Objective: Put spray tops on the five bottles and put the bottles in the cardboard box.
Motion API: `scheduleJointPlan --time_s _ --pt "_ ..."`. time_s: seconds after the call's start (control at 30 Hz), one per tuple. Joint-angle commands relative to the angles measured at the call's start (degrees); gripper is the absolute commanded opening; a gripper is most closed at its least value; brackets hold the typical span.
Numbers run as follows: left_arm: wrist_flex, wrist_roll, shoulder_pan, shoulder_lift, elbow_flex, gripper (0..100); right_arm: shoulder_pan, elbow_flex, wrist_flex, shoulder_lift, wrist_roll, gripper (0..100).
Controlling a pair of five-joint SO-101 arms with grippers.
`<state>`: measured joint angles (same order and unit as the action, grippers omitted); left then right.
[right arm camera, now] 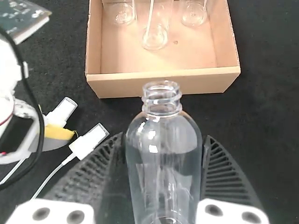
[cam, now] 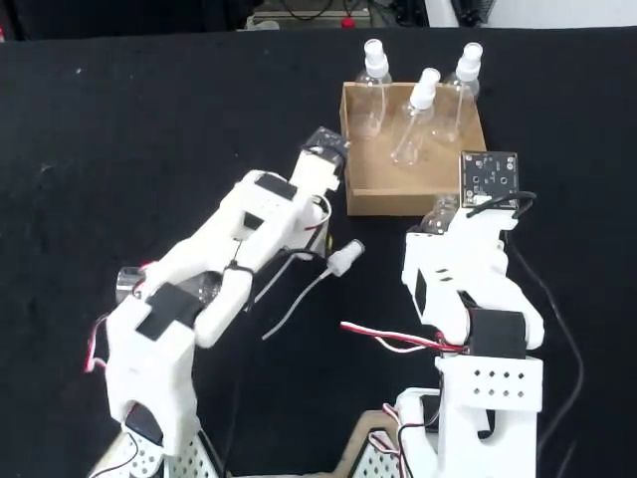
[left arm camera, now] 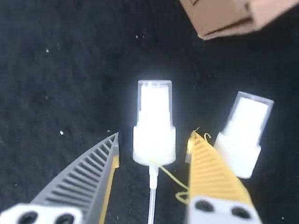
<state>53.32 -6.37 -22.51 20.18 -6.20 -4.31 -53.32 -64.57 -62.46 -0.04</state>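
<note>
While the right tool [right arm camera: 163, 140] is gripping the uncapped bottle [right arm camera: 163, 158] just short of the cardboard box [right arm camera: 163, 84], neck aiming at the box's near wall, the left tool [left arm camera: 154, 136] is hanging released. Its jaws are spreading either side of one spray top [left arm camera: 154, 123] on the black desk [left arm camera: 56, 70].

Key relation: that top's long axis is running in line w/ the tool, head pointing away from the wrist, dip tube [left arm camera: 152, 196] trailing back btw the jaws. A straight close is prob. landing on the collar. A second spray top [left arm camera: 245, 135] is lying just outside the yellow jaw, close enough to get nudged.

In the high pic this second top is sitting at ctr. The targeted top is lying just beside it, on the side away from the held bottle, so the left arm [cam: 239, 239] is the nearer one.

Three capped bottles [cam: 423, 100] are standing in the box, upper right. What looks like the fifth bottle [cam: 129, 284] is lying at far left, partly under the left arm.

Step in hand, imo: grabbing a top for bottle no. 4.
</note>
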Motion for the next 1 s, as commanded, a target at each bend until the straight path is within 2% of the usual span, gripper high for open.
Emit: scheduleJointPlan --time_s 0.0,0.2,0.53,0.6,0.73,0.83,0.97 --pt "4.4 -0.5 0.2 2.5 9.1 22 0.6 0.2 2.0 -1.3 0.0 19.8" --pt "4.7 -0.5 0.3 4.0 12.4 22 0.6 0.2 2.0 -1.3 0.0 19.8" --pt "5.1 -0.1 1.8 4.1 10.5 22 0.6 0.2 2.0 -1.3 0.0 19.8" --pt "5.0 -0.1 1.5 3.5 8.7 18 0.6 0.2 2.0 -1.3 0.0 19.8" --pt "5.2 -0.2 1.2 3.4 6.9 3 0.6 0.2 2.0 -1.3 0.0 19.8" --pt "5.4 -0.2 1.5 3.4 5.7 7 0.6 0.2 2.0 -1.3 0.0 19.8" --pt "11.8 -0.3 1.8 3.3 7.7 11 0.6 0.2 2.0 -1.3 0.0 19.8"
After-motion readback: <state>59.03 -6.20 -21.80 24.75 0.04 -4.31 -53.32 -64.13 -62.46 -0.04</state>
